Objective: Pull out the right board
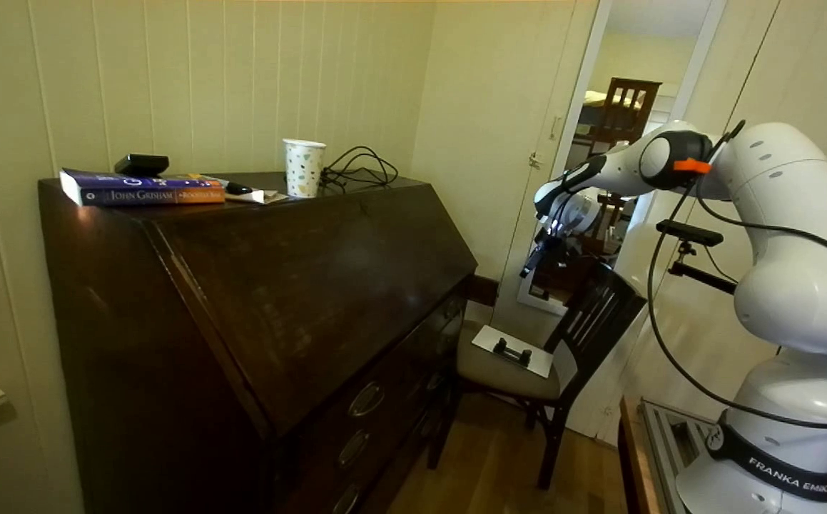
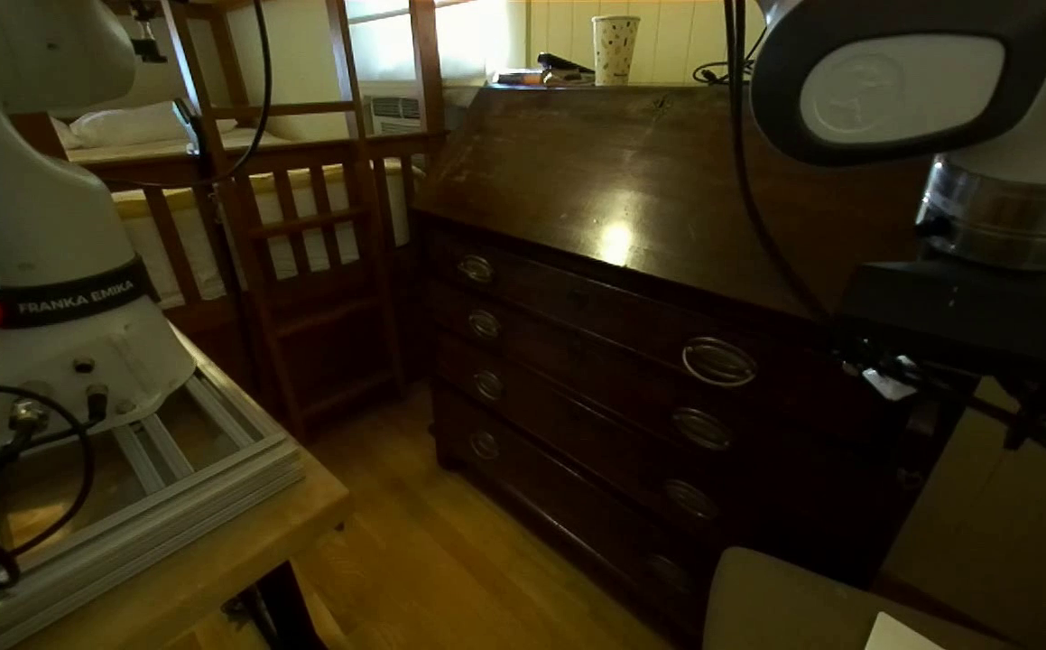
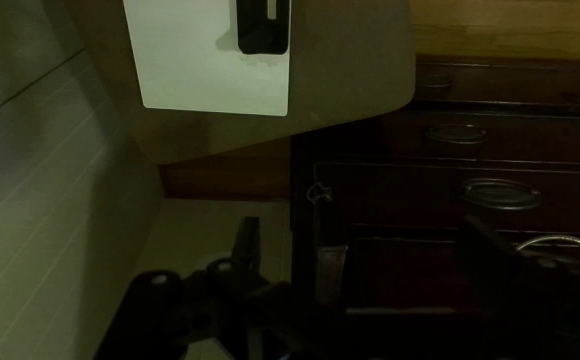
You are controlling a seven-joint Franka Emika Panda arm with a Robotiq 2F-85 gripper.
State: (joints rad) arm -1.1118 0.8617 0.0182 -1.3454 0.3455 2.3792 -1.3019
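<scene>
Wrist view: the spread hand (image 3: 361,225) frames the right board (image 3: 331,270).

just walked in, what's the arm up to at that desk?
The Franka arm has its open gripper near the right end of the dark desk. In the wrist view the narrow right board shows between the spread fingers, with nothing gripped yet. The slanted lid is shut. Looks lined up to pull the board; too dark to tell how far out it sits.
</scene>
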